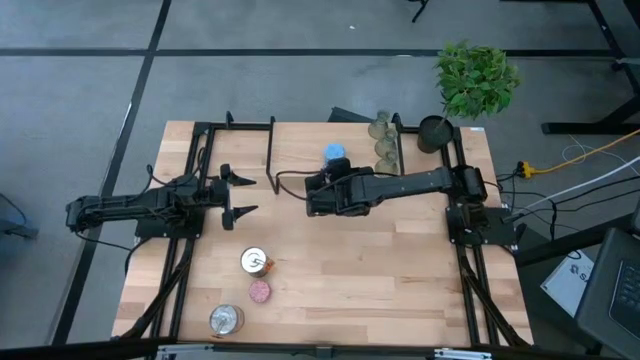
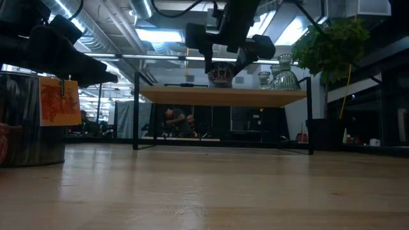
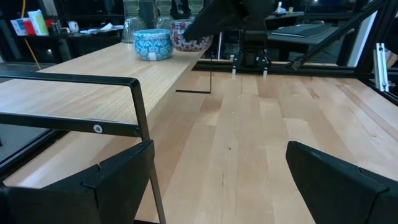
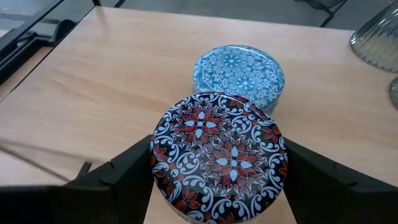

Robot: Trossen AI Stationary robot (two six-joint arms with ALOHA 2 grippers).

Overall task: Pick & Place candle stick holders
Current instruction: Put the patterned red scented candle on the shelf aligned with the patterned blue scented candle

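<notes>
My right gripper [image 4: 217,169] is shut on a round holder with a red, white and black patterned top [image 4: 219,149], over the raised wooden shelf [image 1: 295,140] at the table's far side. A blue patterned holder [image 4: 239,71] stands on the shelf just beyond it. Pale green glass holders [image 1: 383,140] stand further right on the shelf. Two silvery holders [image 1: 255,261] [image 1: 227,319] and a pink one [image 1: 260,291] stand on the table near the front. My left gripper [image 1: 250,196] waits open at the left. My right gripper pinches the patterned holder by its round side wall [image 4: 157,165], one finger on each opposite side. The fingers slant down at it from the table's front side. The holder sits upright, patterned top up; whether its base touches the shelf I cannot tell.
A black pot with a green plant [image 1: 437,130] stands at the shelf's right end. The shelf rests on a black metal frame [image 3: 140,102]. Bare wood lies between the arms and the front holders.
</notes>
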